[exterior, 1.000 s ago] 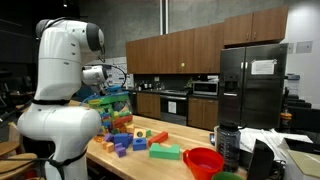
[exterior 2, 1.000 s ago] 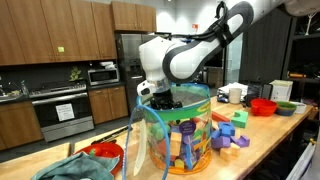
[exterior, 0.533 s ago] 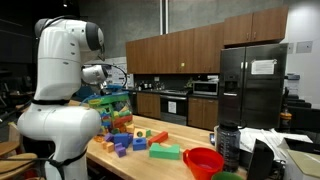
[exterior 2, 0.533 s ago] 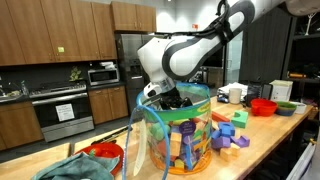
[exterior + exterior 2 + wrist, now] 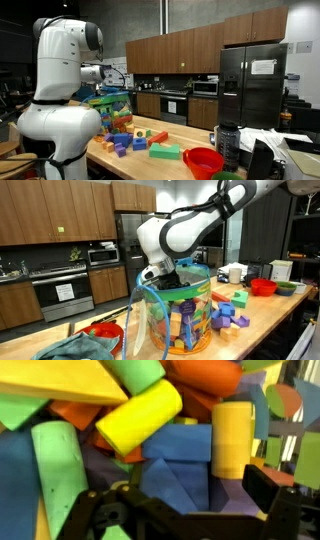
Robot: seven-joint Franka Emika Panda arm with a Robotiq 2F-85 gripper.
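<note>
My gripper [image 5: 185, 495] is open and reaches down into a clear plastic tub [image 5: 180, 315] full of coloured foam blocks. Its two black fingers stand wide apart with nothing between them. Just below the fingers lie blue blocks [image 5: 175, 465]. A yellow cylinder [image 5: 140, 415] lies tilted above them, and another yellow cylinder [image 5: 232, 440] stands upright to the right. A green cylinder [image 5: 55, 470] and orange pieces [image 5: 200, 375] lie around. In both exterior views the arm bends over the tub [image 5: 110, 108], with the gripper [image 5: 165, 278] at its rim.
Loose foam blocks [image 5: 135, 140] and a green block [image 5: 165, 152] lie on the wooden table beside the tub. A red bowl [image 5: 203, 160] and a dark bottle [image 5: 228, 145] stand further along. Another red bowl [image 5: 105, 333] and a cloth [image 5: 70, 348] lie near the tub.
The wrist has shifted slightly over the tub. The blocks on the table have not moved.
</note>
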